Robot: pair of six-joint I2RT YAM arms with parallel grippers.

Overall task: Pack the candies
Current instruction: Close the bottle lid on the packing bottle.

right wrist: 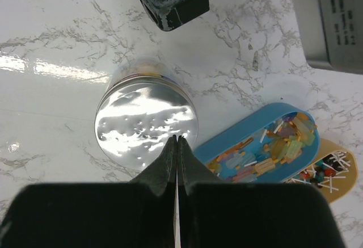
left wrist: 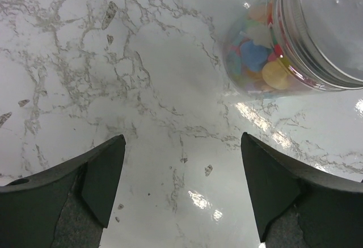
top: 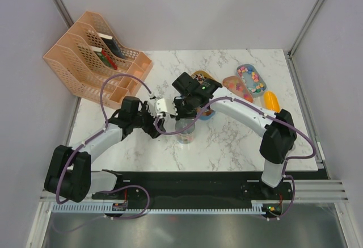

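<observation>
A clear jar (top: 186,133) stands on the marble desk (top: 238,140), between the two arms. It is closed by a shiny silver lid (right wrist: 144,123). Many of the candies (left wrist: 258,58) are inside this jar. Through its wall they look like small rounded pieces in blue, yellow, pink, green and red, pressed close together.

More candies lie in a blue tray (right wrist: 261,146) just beside the jar. These are thin and long, in yellow, orange and pale blue, with some white sticks among them. A yellow tray (right wrist: 336,171) touches the blue one on the side away from the jar. It holds small dark and red round pieces and also white sticks. Two other trays (top: 252,79) with pink, red and orange sweets are well apart from the jar, on the right arm's side.

The left gripper (left wrist: 181,168) is near the jar. Its jaws are wide apart, with only bare desk between them. The right gripper (right wrist: 177,141) hangs above the jar with its jaws pressed together and holding nothing. Its tips are over the edge of the lid, but I cannot tell if they touch it.
</observation>
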